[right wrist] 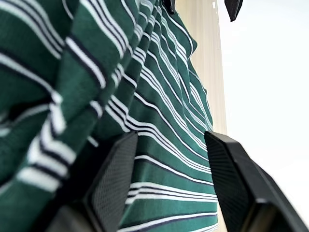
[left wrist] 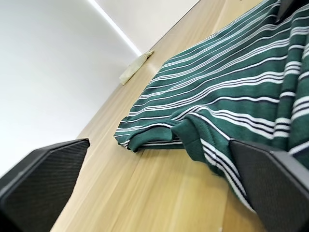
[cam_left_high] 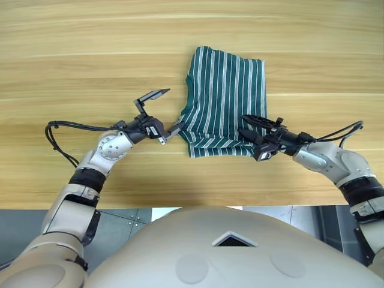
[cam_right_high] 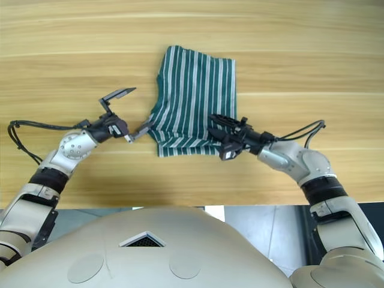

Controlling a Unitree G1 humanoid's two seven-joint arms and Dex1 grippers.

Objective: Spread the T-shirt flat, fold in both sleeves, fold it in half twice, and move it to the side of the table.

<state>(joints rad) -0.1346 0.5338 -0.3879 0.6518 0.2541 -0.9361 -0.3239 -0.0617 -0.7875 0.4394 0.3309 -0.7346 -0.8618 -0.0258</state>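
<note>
The T-shirt [cam_left_high: 223, 102], green with white stripes, lies folded into a compact rectangle at the middle of the wooden table [cam_left_high: 72, 60]. My left gripper [cam_left_high: 163, 114] is open wide at the shirt's near left corner. Its lower finger [cam_left_high: 174, 131] touches the fabric edge and its upper finger [cam_left_high: 153, 96] stands raised clear of the cloth. In the left wrist view the rolled shirt edge [left wrist: 193, 133] lies between the two fingers. My right gripper [cam_left_high: 253, 128] is open over the near right corner. The right wrist view has striped cloth [right wrist: 159, 121] close behind both fingers [right wrist: 113, 188].
Bare wood stretches to the left, right and far side of the shirt. The table's front edge [cam_left_high: 180, 206] runs just behind both forearms. A small pale object [left wrist: 136, 66] lies at the table's far end in the left wrist view.
</note>
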